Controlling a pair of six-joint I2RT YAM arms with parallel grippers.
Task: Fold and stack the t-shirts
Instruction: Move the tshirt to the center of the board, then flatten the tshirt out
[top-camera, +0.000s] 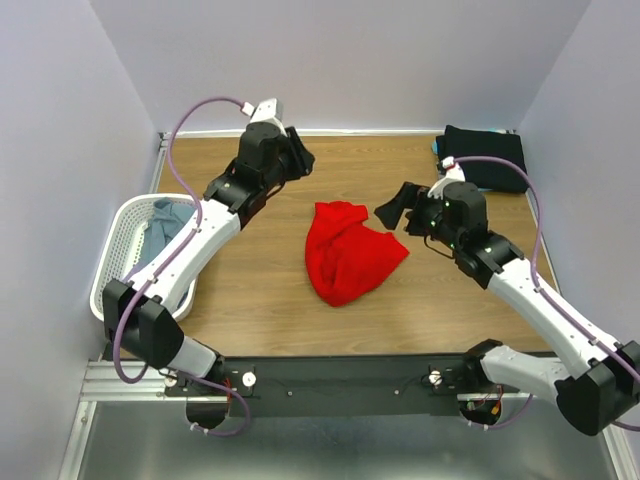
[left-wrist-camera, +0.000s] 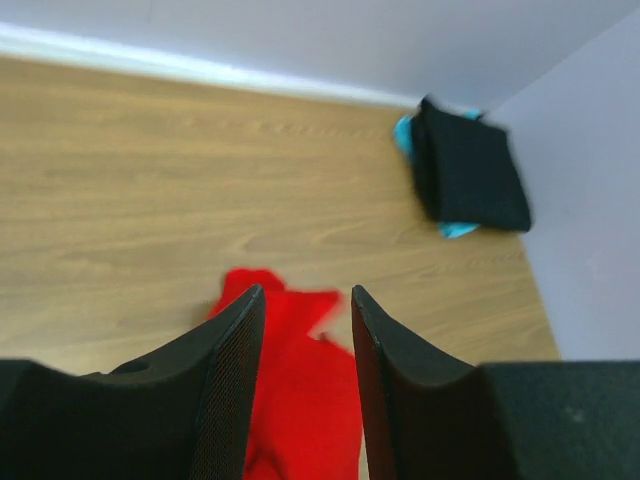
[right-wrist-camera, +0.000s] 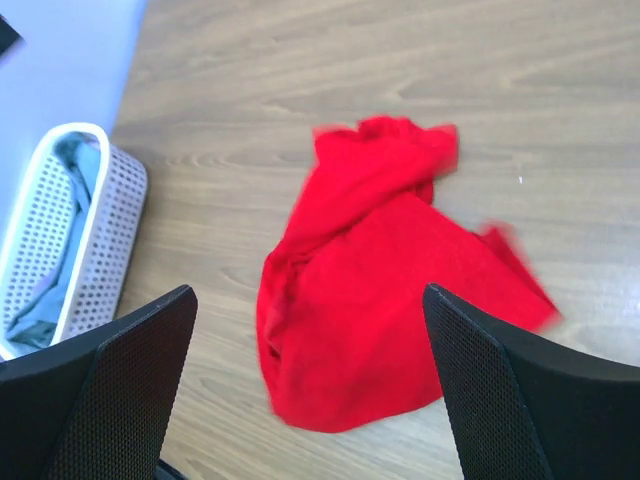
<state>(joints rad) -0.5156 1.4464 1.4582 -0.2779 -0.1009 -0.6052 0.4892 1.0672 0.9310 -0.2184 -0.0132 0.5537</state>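
The red t-shirt (top-camera: 350, 255) lies crumpled mid-tabletop (top-camera: 250, 300), between the arms. The left gripper (left-wrist-camera: 305, 292) hovers just beyond its far end, parted and empty. The right gripper (right-wrist-camera: 310, 290) gapes wide, holding nothing. A pinch into this bunched cloth may catch several layers and drag a wad. Its long axis runs far-to-near, with a flap jutting right; collar and hem cannot be told.

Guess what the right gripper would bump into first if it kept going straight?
Probably the red t-shirt: it lies crumpled straight ahead, between the right gripper's open fingers, though depth is unclear.
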